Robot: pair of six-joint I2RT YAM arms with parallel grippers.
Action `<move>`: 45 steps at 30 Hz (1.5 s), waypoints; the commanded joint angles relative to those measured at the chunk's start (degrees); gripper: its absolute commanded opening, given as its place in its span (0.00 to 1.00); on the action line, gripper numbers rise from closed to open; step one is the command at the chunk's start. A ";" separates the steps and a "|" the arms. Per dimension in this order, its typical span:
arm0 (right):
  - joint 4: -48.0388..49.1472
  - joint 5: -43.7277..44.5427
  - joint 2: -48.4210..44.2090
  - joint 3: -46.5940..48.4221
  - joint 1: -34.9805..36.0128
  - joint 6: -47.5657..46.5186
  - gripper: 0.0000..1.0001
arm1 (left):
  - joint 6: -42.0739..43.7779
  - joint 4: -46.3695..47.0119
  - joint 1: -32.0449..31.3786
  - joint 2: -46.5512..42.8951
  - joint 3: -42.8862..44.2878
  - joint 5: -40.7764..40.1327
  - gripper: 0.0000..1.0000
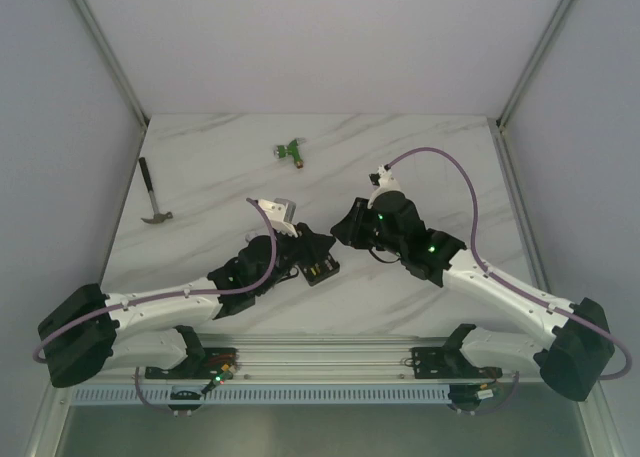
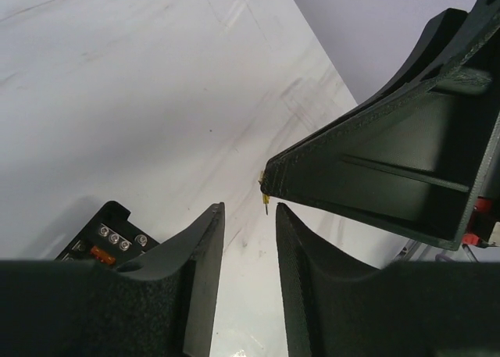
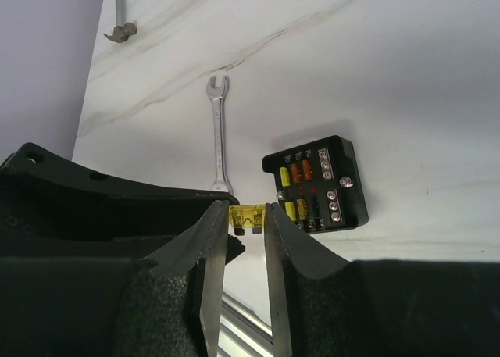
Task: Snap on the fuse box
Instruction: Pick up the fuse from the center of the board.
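Fuse box point(image 3: 316, 185): black, square, open-topped, yellow + orange fuses, silver screws. Lies on table point(image 3: 391, 76) just beyond R gripper point(image 3: 246, 213) tips, to their right. R jaws clamped on yellow fuse point(image 3: 244, 219). L gripper point(image 2: 250, 213) jaws apart, narrow gap, nothing between; box sits left of them.

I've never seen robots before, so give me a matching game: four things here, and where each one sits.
1 yellow fuse
2 hammer
3 green connector
4 fuse box

A far middle of table
B table's left edge
C beside the wrench
D pinched in right claw

Pairs: 1-D, 2-B, 3-A, 4-C
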 commanded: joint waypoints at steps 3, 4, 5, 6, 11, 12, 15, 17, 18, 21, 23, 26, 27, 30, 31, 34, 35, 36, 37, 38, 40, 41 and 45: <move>2.53 0.81 -1.40 -1.20 0.56 1.23 0.26 | 2.47 2.01 -0.18 1.09 1.66 -1.62 0.37; 2.67 0.73 -1.44 -1.29 0.63 1.30 0.26 | 2.51 2.03 -0.27 1.12 1.67 -1.54 0.37; 2.76 0.69 -1.49 -1.40 0.65 1.31 0.26 | 2.57 1.96 -0.21 1.04 1.63 -1.50 0.35; 2.81 0.66 -1.43 -1.42 0.61 1.39 0.26 | 2.68 1.90 -0.16 0.89 1.62 -1.51 0.33; 3.33 -0.06 -1.45 -1.60 0.74 1.57 0.26 | 2.86 1.32 -0.17 0.33 1.41 -1.58 0.22; 3.42 -0.08 -1.47 -1.60 0.74 1.50 0.26 | 2.86 1.13 -0.24 0.24 1.30 -1.56 0.19; 3.51 -0.05 -1.38 -1.64 0.69 1.03 0.26 | 2.99 0.28 -0.21 -0.36 1.05 -2.00 0.12; 3.64 -0.33 -1.45 -1.52 0.74 0.78 0.28 | 3.27 -0.64 -0.23 -0.91 1.01 -2.65 0.09; 3.64 -0.48 -1.45 -1.45 0.74 0.52 0.29 | 3.44 -1.11 -0.21 -1.22 0.94 -2.95 0.07; 3.77 -0.84 -1.46 -1.13 0.66 -0.10 0.35 | 4.02 -2.48 -0.22 -2.21 0.91 -3.56 0.04; 3.82 -1.10 -1.60 -0.92 0.50 -0.60 0.39 | 4.47 -3.10 -0.13 -2.62 0.79 -3.52 0.04; 3.78 -1.48 -1.92 -0.69 0.19 -1.61 0.44 | 4.87 -3.99 0.03 -3.24 0.62 -3.24 0.01; 3.78 -1.92 -2.10 -0.53 -0.10 -2.24 0.46 | 4.96 -4.34 0.15 -3.55 0.57 -3.11 0.01; 3.60 -3.66 -3.01 -0.33 -1.36 -5.96 0.50 | 5.23 -5.20 0.80 -4.40 0.04 -2.04 0.00; 3.42 -4.84 -3.33 -0.15 -2.01 -8.66 0.51 | 5.40 -5.53 1.27 -4.88 -0.15 -1.13 0.00; 1.52 -9.89 -4.40 0.41 -4.88 -18.11 0.50 | 5.85 -6.34 3.24 -6.96 -1.16 4.28 0.00; 1.44 -13.08 -4.94 0.42 -6.05 -21.32 0.50 | 6.19 -6.54 3.97 -7.87 -1.53 6.57 0.00; 1.41 -16.75 -5.24 0.49 -6.94 -24.52 0.50 | 6.56 -6.84 4.68 -8.66 -1.81 8.82 0.00; 1.27 -20.59 -5.49 0.69 -7.53 -27.97 0.50 | 7.36 -7.26 5.44 -9.54 -1.95 11.15 0.00; 1.03 -23.86 -5.71 1.03 -7.80 -31.12 0.50 | 8.05 -7.74 6.04 -10.31 -1.91 13.36 0.00; -0.68 -28.54 -5.73 2.11 -7.96 -37.45 0.50 | 9.87 -8.99 6.77 -11.90 -1.67 17.56 0.00; -1.83 -30.79 -5.65 2.81 -8.00 -40.04 0.50 | 10.81 -9.71 6.97 -12.56 -1.37 19.40 0.00; -4.87 -37.41 -5.57 4.62 -8.22 -46.86 0.51 | 13.82 -12.15 7.39 -15.06 -0.15 25.21 0.00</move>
